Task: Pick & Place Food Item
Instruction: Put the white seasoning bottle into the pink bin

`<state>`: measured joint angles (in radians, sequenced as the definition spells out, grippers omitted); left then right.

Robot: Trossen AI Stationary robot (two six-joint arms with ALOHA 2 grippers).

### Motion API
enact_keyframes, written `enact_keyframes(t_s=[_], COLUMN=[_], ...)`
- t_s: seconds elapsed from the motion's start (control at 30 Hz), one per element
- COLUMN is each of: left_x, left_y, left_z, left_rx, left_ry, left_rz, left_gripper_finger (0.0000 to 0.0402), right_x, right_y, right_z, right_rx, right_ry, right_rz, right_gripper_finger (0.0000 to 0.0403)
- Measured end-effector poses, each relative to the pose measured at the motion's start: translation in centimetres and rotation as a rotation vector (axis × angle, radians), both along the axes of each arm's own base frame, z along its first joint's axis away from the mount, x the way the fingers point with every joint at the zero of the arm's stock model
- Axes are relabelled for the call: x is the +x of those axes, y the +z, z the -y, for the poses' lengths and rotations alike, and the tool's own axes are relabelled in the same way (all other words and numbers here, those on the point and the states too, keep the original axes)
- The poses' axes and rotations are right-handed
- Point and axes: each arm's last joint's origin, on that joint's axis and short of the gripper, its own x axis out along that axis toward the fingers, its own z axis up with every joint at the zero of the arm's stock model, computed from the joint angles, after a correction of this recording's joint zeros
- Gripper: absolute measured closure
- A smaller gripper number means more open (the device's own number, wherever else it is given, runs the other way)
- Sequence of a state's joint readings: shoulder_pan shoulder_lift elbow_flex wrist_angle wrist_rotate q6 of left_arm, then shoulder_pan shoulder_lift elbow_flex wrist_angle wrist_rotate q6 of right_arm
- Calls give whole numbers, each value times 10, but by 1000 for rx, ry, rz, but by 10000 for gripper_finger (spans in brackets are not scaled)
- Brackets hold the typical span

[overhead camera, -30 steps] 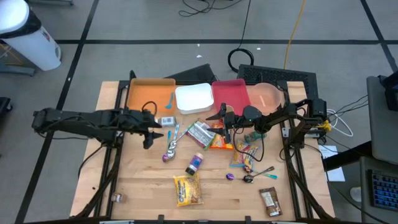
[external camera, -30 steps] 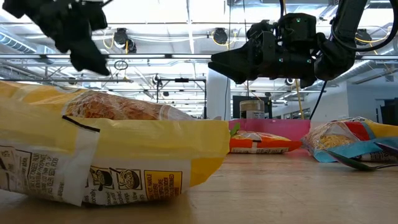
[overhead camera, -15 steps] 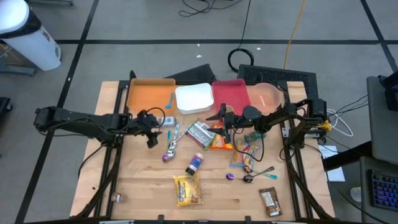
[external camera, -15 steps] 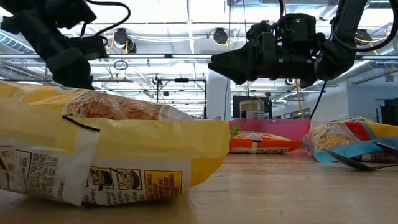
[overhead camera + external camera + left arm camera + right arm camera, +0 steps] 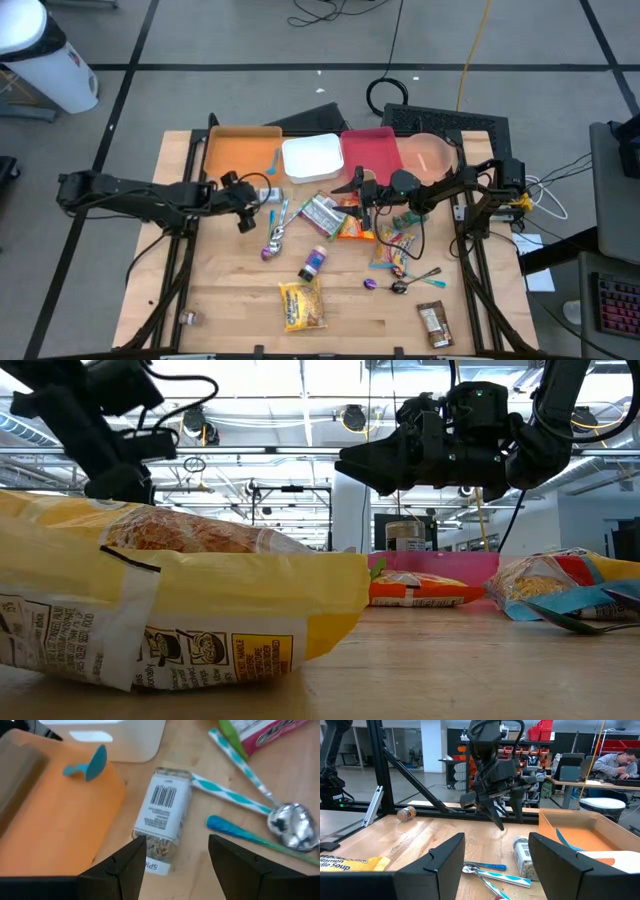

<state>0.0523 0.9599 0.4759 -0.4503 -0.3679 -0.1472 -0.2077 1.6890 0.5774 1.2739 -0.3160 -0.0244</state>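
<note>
- The left gripper point(image 5: 175, 857) is spread apart and holds nothing — it hovers just above the spice jar point(image 5: 163, 812).
- The spice jar lies on its side on the table point(image 5: 230, 290), directly ahead of the open fingers point(image 5: 131, 862), its near end between their tips, beside the orange tray point(image 5: 45, 815).
- Two spoons point(image 5: 260, 812) lie just beside the jar.
- The right gripper point(image 5: 352, 189) waits well apart — its fingers are open and empty, over the snack packets point(image 5: 350, 222).

Spice jar point(image 5: 163, 814) hemmed: orange tray point(image 5: 55, 815), spoons point(image 5: 250, 800).
</note>
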Motion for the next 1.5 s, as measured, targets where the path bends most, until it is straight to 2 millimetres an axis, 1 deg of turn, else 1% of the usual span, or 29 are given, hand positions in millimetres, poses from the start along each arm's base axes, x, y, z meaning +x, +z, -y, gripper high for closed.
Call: enact_keyframes(t_s=[0.27, 0.43, 0.8, 0.97, 1.27, 1.5], left_x=[9, 12, 16, 20, 21, 21], left_y=[-16, -23, -38, -41, -41, -46], left_z=[-11, -18, -32, -34, -32, -31], left_rx=[40, 57, -13, -35, -105, -126], left_ry=[-15, -25, -8, -18, -60, -63], left_rz=[-115, -179, -242, -227, -203, -235], left_gripper_finger=[178, 178, 178, 178, 178, 179], right_x=[0, 0, 0, 0, 0, 0], right_y=[0, 0, 0, 0, -1, -1], right_z=[0, 0, 0, 0, 0, 0], right_rx=[-2, -3, -2, 0, -3, -4], right_ry=[0, 0, 0, -1, -2, -3], right_rz=[0, 0, 0, -2, -8, -8], right_gripper_finger=[190, 192, 190, 192, 192, 191])
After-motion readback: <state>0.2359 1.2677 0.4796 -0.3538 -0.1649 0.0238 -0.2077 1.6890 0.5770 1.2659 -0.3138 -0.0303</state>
